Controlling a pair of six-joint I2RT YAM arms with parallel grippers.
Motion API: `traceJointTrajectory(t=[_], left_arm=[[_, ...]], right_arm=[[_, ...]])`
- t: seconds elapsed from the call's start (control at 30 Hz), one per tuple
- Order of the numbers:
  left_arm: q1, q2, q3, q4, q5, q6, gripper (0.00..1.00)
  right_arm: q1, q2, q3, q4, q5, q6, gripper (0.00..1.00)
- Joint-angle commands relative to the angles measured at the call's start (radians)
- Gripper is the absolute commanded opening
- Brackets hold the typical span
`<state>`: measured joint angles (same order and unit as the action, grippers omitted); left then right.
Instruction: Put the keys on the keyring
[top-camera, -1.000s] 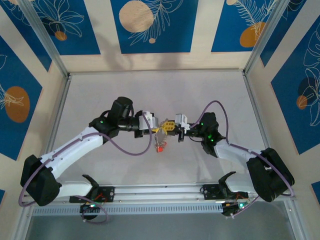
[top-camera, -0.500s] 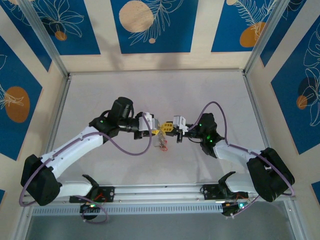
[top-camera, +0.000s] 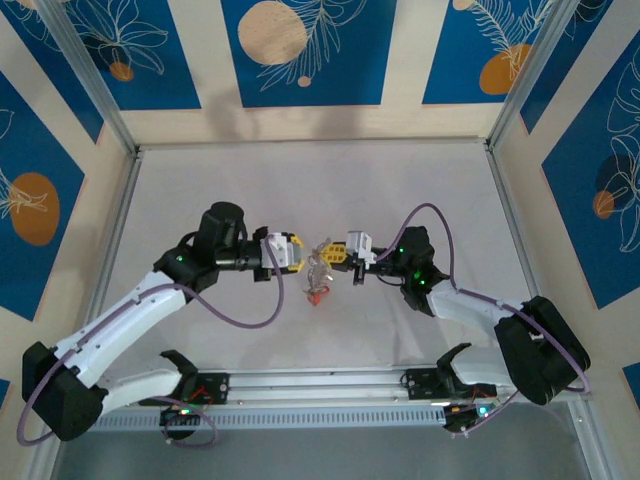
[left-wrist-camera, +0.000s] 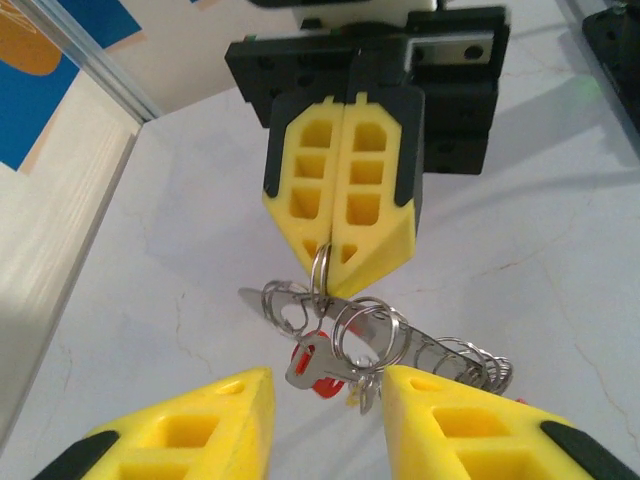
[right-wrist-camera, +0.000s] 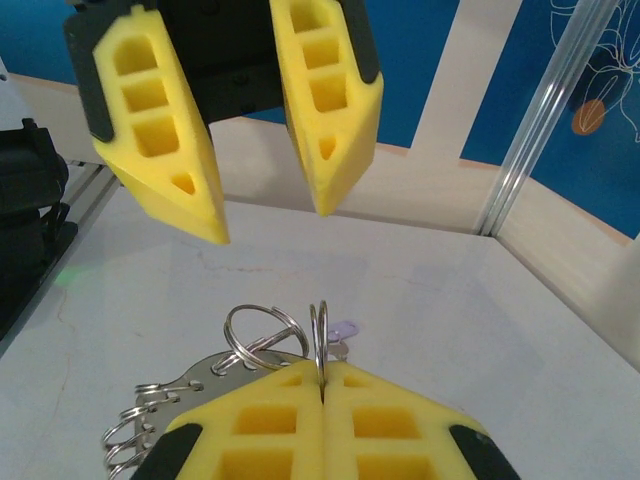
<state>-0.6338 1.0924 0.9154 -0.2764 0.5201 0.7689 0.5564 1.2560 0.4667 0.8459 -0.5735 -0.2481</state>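
My right gripper (top-camera: 334, 253) (right-wrist-camera: 320, 380) is shut on the keyring (right-wrist-camera: 320, 340), a metal split ring held edge-on, and holds it above the table. In the left wrist view the same ring (left-wrist-camera: 321, 272) sticks down from the right gripper's closed yellow tips (left-wrist-camera: 338, 262). From it hang a flat metal strip (left-wrist-camera: 420, 335) with several small rings and a red-headed key (left-wrist-camera: 318, 362) (top-camera: 316, 295). A pale purple key head (right-wrist-camera: 343, 328) peeks out behind the ring. My left gripper (top-camera: 297, 250) (left-wrist-camera: 325, 388) (right-wrist-camera: 268, 222) is open, facing the bunch a short way off and touching nothing.
The white table (top-camera: 400, 180) is fenced by aluminium rails (top-camera: 110, 230) and blue patterned panels. The two arms meet at mid-table, with open surface behind them and to either side.
The left gripper has opened and pulled back to the left, away from the right gripper. The ring and its hanging bunch stay pinched in the right gripper, which has hardly moved.
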Motion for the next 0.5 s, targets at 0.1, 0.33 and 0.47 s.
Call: traceJointTrajectory(t=[0.1, 0.33, 0.47], left_arm=[[0.011, 0.081, 0.076, -0.018, 0.047, 0.023, 0.30], [0.012, 0.140, 0.133, -0.061, 0.125, 0.029, 0.29], [0.012, 0.163, 0.154, -0.103, 0.159, 0.041, 0.27]], right_arm=[[0.013, -0.004, 0.013, 0.029, -0.029, -0.030, 0.00], [0.023, -0.006, 0.018, 0.009, -0.025, -0.049, 0.00], [0.027, -0.005, 0.018, 0.010, -0.024, -0.051, 0.00]])
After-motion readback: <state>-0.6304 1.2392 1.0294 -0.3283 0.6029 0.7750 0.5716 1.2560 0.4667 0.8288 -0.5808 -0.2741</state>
